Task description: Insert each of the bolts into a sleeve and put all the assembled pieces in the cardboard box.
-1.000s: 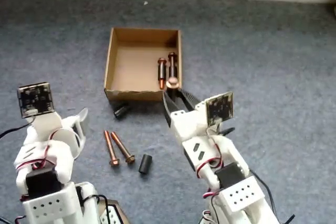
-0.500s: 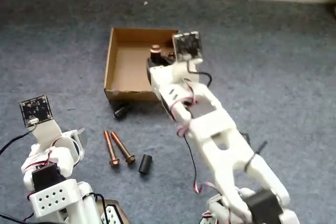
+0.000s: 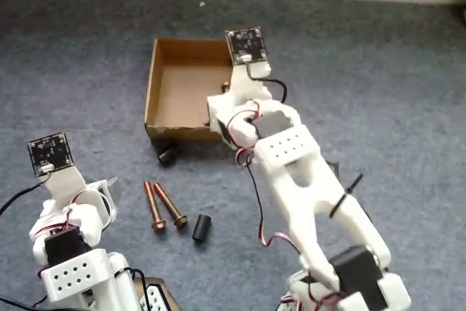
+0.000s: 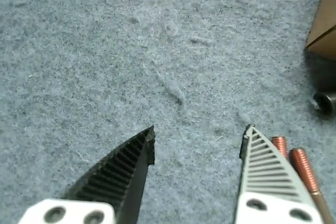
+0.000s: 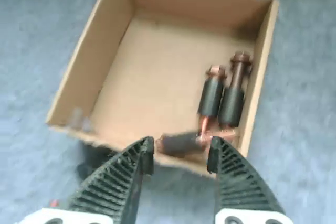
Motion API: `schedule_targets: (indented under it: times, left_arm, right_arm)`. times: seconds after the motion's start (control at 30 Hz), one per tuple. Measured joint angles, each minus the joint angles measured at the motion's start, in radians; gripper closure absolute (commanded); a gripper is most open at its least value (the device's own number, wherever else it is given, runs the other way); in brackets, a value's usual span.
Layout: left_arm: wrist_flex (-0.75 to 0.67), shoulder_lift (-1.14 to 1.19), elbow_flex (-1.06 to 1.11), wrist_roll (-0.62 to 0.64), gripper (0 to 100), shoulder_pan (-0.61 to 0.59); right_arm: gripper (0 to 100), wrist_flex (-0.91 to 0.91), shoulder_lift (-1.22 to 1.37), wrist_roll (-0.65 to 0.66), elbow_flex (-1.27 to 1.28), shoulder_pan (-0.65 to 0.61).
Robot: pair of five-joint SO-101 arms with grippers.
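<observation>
Three assembled pieces [image 5: 212, 95] lie in the box [image 5: 89, 66] under the open, empty right hand [image 5: 179, 144]. Two bolts [image 4: 299, 161] beside the open left hand [image 4: 199, 129] and two sleeves [image 3: 201, 227] beyond them remain unjoined.

Two bolts [image 4: 303, 164] partly behind the left claw [image 4: 200, 128]

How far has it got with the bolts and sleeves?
Done: two assembled pieces lie side by side in the cardboard box, with a third piece beneath the right gripper, which is open. In hand: nothing; the left gripper is open too. Left: two bare bolts and two sleeves on the carpet, one sleeve by the box front, one beside the bolts.
</observation>
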Motion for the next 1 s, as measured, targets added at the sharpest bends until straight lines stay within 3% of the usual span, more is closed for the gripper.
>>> schedule_targets:
  times: [0.2, 0.47, 1.0]
  left_arm:
    - [0.0, 0.0, 0.0, 0.0, 73, 0.0]
    - [0.0, 0.0, 0.0, 0.0, 73, 0.0]
    - [0.0, 0.0, 0.003, 0.0, 73, 0.0]
  right_arm:
    - [84.2, 0.262, -0.126, -0.169, 0.103, -0.097]
    - [84.2, 0.164, -0.13, -0.367, 0.387, -0.285]
    - [84.2, 0.068, -0.132, -0.45, 0.491, -0.457]
